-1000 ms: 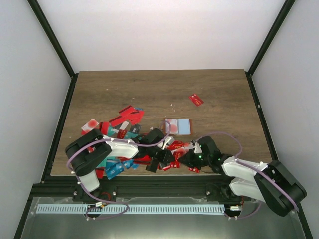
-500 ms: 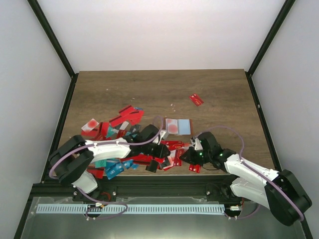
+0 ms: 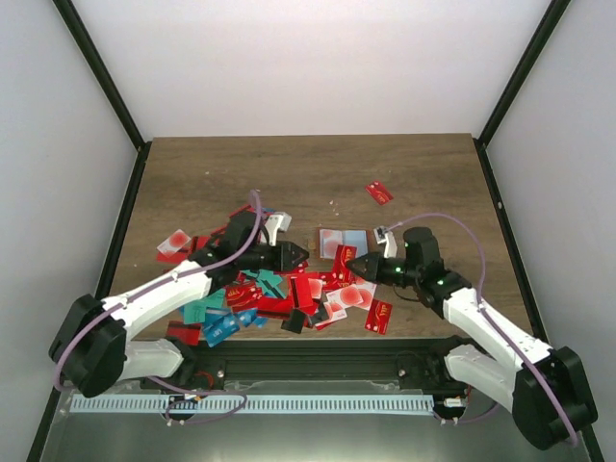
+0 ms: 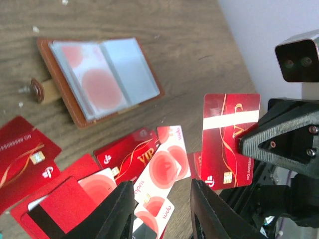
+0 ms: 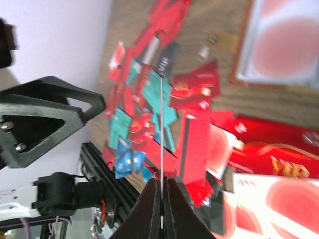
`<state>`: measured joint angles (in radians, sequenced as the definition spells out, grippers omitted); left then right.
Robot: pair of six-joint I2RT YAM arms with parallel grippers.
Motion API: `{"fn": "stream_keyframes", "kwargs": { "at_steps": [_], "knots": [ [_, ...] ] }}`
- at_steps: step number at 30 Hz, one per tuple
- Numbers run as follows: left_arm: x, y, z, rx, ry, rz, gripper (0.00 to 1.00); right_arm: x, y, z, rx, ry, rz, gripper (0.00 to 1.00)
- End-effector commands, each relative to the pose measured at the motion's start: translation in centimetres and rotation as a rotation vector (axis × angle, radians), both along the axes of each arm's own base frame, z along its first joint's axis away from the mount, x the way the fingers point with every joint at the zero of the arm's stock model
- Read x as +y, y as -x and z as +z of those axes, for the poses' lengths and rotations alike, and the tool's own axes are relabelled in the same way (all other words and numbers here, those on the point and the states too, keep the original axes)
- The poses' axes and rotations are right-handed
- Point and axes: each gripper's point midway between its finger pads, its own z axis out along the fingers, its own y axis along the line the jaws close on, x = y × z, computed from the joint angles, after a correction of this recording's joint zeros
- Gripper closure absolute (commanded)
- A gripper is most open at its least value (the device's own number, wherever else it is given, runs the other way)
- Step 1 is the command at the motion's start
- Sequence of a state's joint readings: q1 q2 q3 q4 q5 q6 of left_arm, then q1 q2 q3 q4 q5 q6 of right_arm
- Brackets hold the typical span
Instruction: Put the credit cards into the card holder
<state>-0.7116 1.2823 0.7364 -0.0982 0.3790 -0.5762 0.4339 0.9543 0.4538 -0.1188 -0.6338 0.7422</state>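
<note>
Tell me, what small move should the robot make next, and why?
Probably the right gripper should hold its red card out to the opening left gripper and let that one take the card over. Its jaws are shut on that card, lifted off the pile, and the holder lies open close by, its inside facing up.

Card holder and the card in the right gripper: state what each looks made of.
Card holder: brown leather or imitation, with a matte rim. Its sleeves look like clear plastic, with red circles showing through. Card: stiff glossy plastic, staying flat while pinched at one edge, with a printed face and a metallic chip.
</note>
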Motion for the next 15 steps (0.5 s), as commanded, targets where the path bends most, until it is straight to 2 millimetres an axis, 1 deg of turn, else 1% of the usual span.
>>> {"fn": "stream_keyframes", "kwargs": {
  "at_steps": [1,4,8,11,15],
  "knots": [
    [-0.2,0.1,4.1,-0.073,0.145,-0.105,0.64,1.9,-1.3,7.2,-0.248,-0.171,0.133,0.99],
    [-0.6,0.6,6.6,-0.111,0.244,-0.197,0.59,2.8,-0.9,9.8,-0.340,-0.240,0.225,0.99],
    [-1.1,1.7,9.3,-0.164,0.327,-0.310,0.57,3.7,0.1,12.3,-0.415,-0.314,0.337,0.99],
    [-1.3,2.6,10.9,-0.198,0.374,-0.368,0.56,3.9,0.9,13.6,-0.458,-0.357,0.395,0.99],
    [-1.4,3.4,12.2,-0.224,0.425,-0.411,0.57,4.0,1.4,14.4,-0.477,-0.386,0.436,0.99]
  ]
}}
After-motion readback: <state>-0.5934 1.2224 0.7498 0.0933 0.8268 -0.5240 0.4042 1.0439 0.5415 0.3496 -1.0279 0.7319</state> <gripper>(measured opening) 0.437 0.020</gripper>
